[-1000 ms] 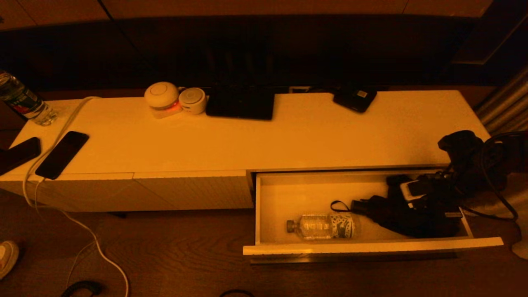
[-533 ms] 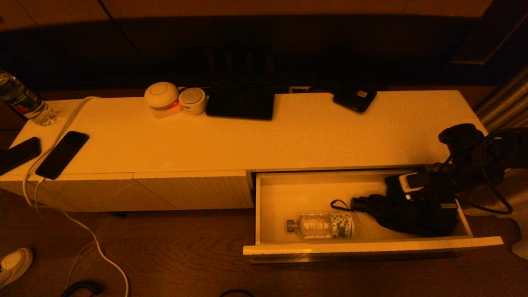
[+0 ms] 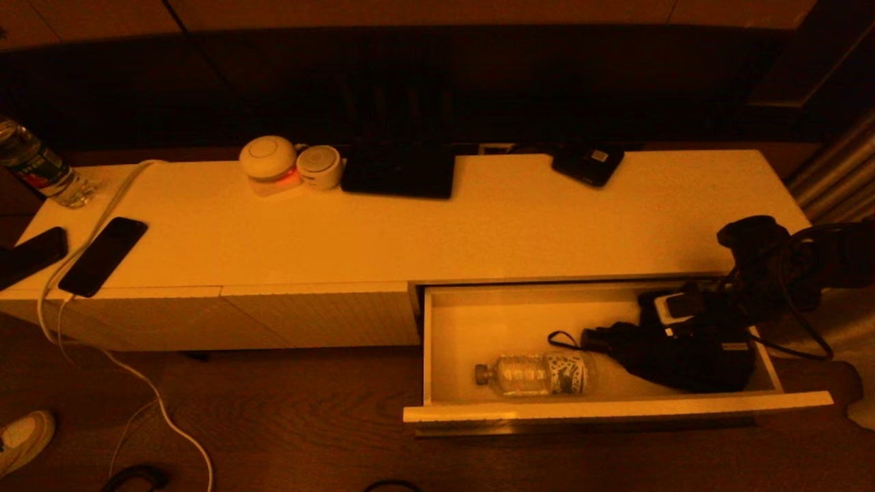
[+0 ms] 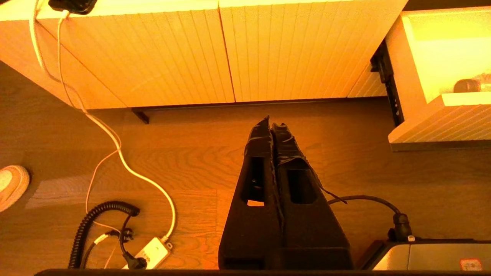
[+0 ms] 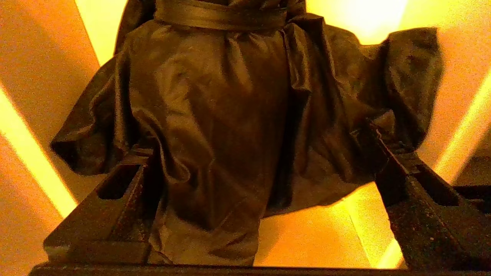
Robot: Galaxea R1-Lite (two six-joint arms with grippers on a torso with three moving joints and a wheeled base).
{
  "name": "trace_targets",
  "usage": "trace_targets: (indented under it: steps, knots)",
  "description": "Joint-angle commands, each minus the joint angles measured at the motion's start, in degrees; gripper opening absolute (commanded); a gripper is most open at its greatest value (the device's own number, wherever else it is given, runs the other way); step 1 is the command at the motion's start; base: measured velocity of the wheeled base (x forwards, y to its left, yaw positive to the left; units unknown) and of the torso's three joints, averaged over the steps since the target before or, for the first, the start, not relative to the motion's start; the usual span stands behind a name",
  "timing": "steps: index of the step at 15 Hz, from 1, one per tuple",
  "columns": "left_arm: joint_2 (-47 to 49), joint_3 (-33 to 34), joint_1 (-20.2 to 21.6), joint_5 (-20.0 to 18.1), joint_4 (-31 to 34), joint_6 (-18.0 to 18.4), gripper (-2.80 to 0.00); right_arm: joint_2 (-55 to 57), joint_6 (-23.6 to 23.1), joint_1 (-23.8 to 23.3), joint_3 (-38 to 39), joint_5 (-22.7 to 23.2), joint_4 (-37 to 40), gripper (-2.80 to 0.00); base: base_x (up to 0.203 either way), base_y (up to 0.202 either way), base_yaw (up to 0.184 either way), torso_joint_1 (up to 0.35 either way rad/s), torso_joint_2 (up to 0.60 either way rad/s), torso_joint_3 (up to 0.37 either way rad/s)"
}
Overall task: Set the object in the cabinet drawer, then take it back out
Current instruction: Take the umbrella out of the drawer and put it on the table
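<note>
The cabinet drawer [image 3: 615,410] stands pulled out at the right end of the long white cabinet [image 3: 478,232]. Inside it a black folded umbrella [image 3: 649,355] lies along the right half, its strap loop pointing at a clear water bottle [image 3: 536,374] lying on its side. My right gripper [image 3: 683,321] reaches down into the drawer from the right and is open, its fingers spread wide on either side of the umbrella's fabric [image 5: 230,115]. My left gripper [image 4: 273,124] hangs shut over the wooden floor in front of the cabinet, left of the drawer [image 4: 441,126].
On the cabinet top lie two phones [image 3: 102,255] at the left, a water bottle [image 3: 37,167], two round white devices [image 3: 270,164], a black flat device [image 3: 398,171] and a small black box [image 3: 588,162]. A white cable [image 3: 164,410] trails to the floor.
My right arm rose a little, then came back down and shifted slightly left over the umbrella. The umbrella and bottle lie where they did.
</note>
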Motion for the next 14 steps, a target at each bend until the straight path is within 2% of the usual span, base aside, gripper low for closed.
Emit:
trace_targets:
  steps: [1,14]
  knots:
    - [0.0,0.0,0.0,0.0,0.0,0.0,-2.8,1.6,-0.5,0.0,-0.3,0.0,-0.3,0.0,0.0,0.0,0.0,0.0,0.0,0.0]
    - [0.0,0.0,0.0,0.0,0.0,0.0,-2.8,3.6,1.1,0.4,0.3,0.2,-1.6,0.0,0.0,0.0,0.0,0.0,0.0,0.0]
